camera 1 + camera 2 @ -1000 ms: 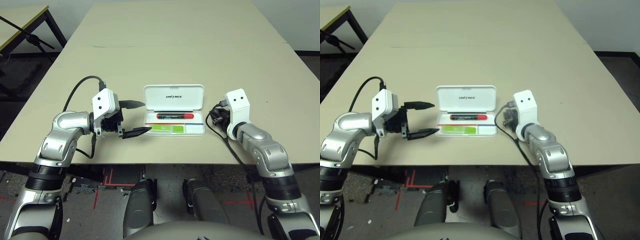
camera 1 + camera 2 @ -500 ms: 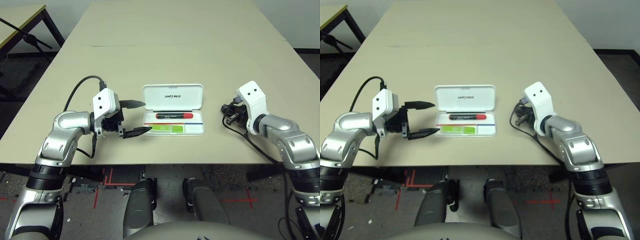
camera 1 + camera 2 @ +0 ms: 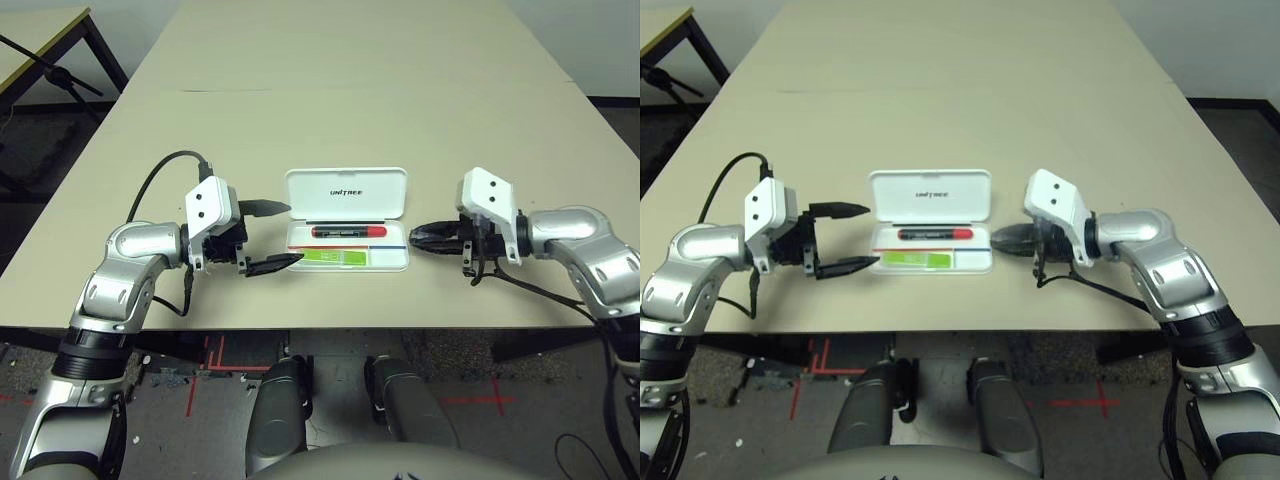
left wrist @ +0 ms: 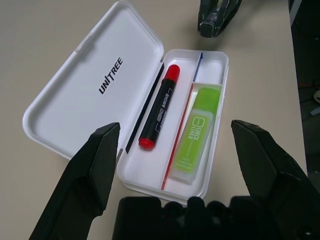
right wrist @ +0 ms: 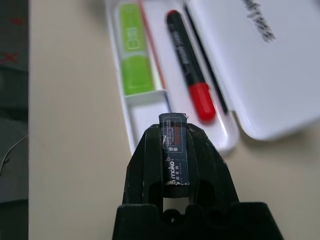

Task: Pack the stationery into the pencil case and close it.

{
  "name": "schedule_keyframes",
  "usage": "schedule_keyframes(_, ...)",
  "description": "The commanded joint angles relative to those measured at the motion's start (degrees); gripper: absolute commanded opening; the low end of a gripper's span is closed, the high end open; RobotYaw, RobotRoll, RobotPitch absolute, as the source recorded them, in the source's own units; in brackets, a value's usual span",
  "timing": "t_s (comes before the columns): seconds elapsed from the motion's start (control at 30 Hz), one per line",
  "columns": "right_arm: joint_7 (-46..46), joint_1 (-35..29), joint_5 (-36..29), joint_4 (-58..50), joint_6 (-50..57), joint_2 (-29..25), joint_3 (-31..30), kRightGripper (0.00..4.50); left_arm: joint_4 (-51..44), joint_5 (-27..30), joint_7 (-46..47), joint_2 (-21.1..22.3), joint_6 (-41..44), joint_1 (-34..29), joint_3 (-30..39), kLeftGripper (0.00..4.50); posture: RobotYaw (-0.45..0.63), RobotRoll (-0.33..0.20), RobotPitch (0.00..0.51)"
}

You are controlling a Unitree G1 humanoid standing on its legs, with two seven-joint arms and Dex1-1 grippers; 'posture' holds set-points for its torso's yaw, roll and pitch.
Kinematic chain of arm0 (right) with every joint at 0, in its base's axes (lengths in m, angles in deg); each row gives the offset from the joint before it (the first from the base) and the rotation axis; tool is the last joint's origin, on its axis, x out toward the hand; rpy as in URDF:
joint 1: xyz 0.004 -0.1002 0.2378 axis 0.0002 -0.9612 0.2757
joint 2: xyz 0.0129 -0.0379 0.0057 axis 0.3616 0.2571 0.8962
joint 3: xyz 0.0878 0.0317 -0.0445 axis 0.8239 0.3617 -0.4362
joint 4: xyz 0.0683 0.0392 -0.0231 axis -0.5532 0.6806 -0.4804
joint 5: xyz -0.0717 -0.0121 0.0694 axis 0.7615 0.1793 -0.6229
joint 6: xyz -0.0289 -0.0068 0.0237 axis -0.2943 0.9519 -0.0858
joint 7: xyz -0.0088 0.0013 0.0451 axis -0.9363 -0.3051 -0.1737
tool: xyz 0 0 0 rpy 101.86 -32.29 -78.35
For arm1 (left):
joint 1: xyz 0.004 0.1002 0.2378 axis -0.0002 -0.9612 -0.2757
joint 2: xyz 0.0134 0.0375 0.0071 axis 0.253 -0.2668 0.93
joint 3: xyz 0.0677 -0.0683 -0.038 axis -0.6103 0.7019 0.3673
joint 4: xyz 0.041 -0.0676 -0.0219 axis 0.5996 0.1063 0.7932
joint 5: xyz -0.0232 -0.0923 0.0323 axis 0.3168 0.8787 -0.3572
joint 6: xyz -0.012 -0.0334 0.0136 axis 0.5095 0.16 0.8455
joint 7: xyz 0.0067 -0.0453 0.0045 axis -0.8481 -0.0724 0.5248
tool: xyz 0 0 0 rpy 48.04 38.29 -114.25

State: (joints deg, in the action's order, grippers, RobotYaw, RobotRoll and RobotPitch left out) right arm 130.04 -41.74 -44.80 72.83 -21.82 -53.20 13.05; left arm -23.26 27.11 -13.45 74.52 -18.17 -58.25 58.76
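Right wrist view: right pincer (image 5: 175,150), now turned toward pencil case (image 5: 235,75), grips block (image 5: 174,150).

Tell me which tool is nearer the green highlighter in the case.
Left. The left tool stands open at the case's end where the green highlighter lies, its lower finger almost at it. The right tool, shut on a small block, sits off the opposite end.

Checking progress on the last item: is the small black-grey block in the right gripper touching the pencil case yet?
Apart. The left wrist view shows the small black-grey block clamped in the right gripper, short of the pencil case, with bare table between.
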Motion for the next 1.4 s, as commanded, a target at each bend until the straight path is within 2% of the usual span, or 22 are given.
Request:
schedule_keyframes(0.03,1.74,1.52,1.78,2.80,-2.97,1.17,-2.06,0.35,-2.01,0.68,0.10,0.95,0.83,-1.14,-0.03,4.50,0.00,0.000,0.137)
schedule_keyframes(0.4,3.08,4.50,5.25,7.66,-7.78,6.27,-4.97,0.35,-4.41,0.97,1.00,0.73,2.08,-2.31,0.03,4.50,0.02,0.000,0.132)
schedule_keyframes(0.43,3.39,4.42,5.30,7.59,-7.54,6.24,-4.99,0.91,-4.57,0.98,1.12,0.76,2.15,-2.42,0.06,4.50,0.02,0.000,0.132)
schedule_keyframes(0.5,3.90,4.26,5.33,7.42,-7.41,5.95,-4.89,1.41,-4.80,1.02,1.26,0.81,2.29,-2.57,0.13,4.50,0.02,0.000,0.132)
schedule_keyframes(0.63,3.23,4.21,5.51,7.46,-7.49,5.58,-3.93,2.91,-4.75,1.00,1.36,0.85,2.33,-2.53,0.10,4.50,0.02,0.000,0.129)
schedule_keyframes(0.77,2.42,3.10,2.92,6.30,-6.15,5.38,-0.58,4.42,-4.27,0.91,1.31,0.77,2.19,-2.15,0.03,4.50,0.02,0.000,0.127)
schedule_keyframes(0.9,3.24,-1.51,-4.72,3.91,-6.11,4.75,7.20,4.47,-3.80,1.08,1.65,0.55,2.24,-2.02,0.40,4.50,0.01,0.000,0.125)
schedule_keyframes(1.1,2.54,-11.47,-11.26,-0.76,-2.95,0.89,15.98,4.47,-0.58,2.81,2.02,0.16,2.90,-2.62,2.27,4.50,-0.01,0.000,0.126)
schedule_keyframes(1.27,-0.41,-19.56,-15.11,-3.39,-2.60,0.57,22.96,4.47,3.70,4.08,2.87,-0.87,3.54,-1.12,3.81,4.50,-0.03,0.000,0.129)
schedule_keyframes(1.4,-1.43,-23.48,-15.28,-3.07,-4.80,0.71,25.62,4.47,6.94,4.55,3.82,-1.61,3.95,0.70,4.44,4.50,-0.06,0.000,0.130)
